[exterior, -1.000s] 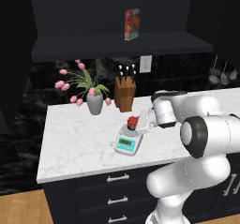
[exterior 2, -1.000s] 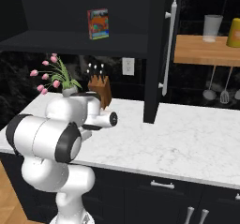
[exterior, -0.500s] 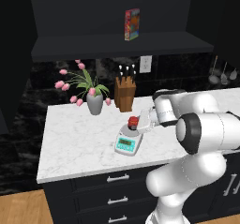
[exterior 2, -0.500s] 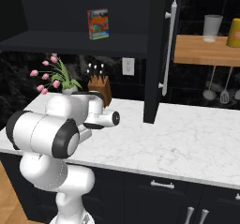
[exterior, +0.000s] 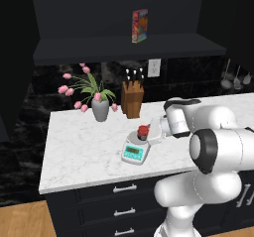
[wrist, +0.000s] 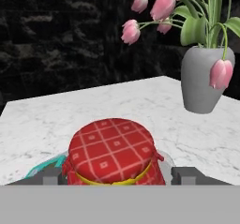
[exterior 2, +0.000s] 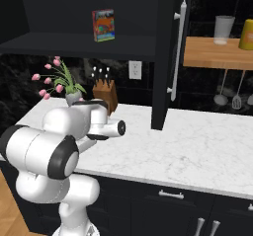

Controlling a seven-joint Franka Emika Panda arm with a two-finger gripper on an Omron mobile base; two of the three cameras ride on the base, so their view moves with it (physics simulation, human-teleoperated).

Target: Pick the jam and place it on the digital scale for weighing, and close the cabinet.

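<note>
Black cabinet (exterior 2: pixel 168 57): door ajar, swung out over the tabletop, its silver bar handle facing the right base camera; a dark shelf runs to its left under a shadowed upper body.

White marble tabletop (exterior: pixel 79 147): bears the vase, knife block and scale; dark drawers with short handles sit below.

Arm (exterior: pixel 218 147): white, dark joints. Rises from the base, bulky elbow nearest the cameras, forearm folded back and reaching low and level across the tabletop toward the scale; wrist turned so the hand camera looks along the surface at the vase.

Vase (exterior: pixel 100 109): grey, with pink tulips, at the back left of the tabletop, well apart from the scale.

Knife block (exterior: pixel 132 98): brown wood, just beside the vase, against the back wall.

Box (exterior: pixel 140 26): red, colourful, upright on the shelf.

Scale (exterior: pixel 135 151): white, teal front panel, near the tabletop's front edge.

Gripper (wrist: pixel 121 175): fingers (wrist: pixel 187 175) stand apart, one on each side of the jam; contact with the jar cannot be told.

Jam (exterior: pixel 143 131): red chequered lid, upright on the scale's plate, between the fingers.
</note>
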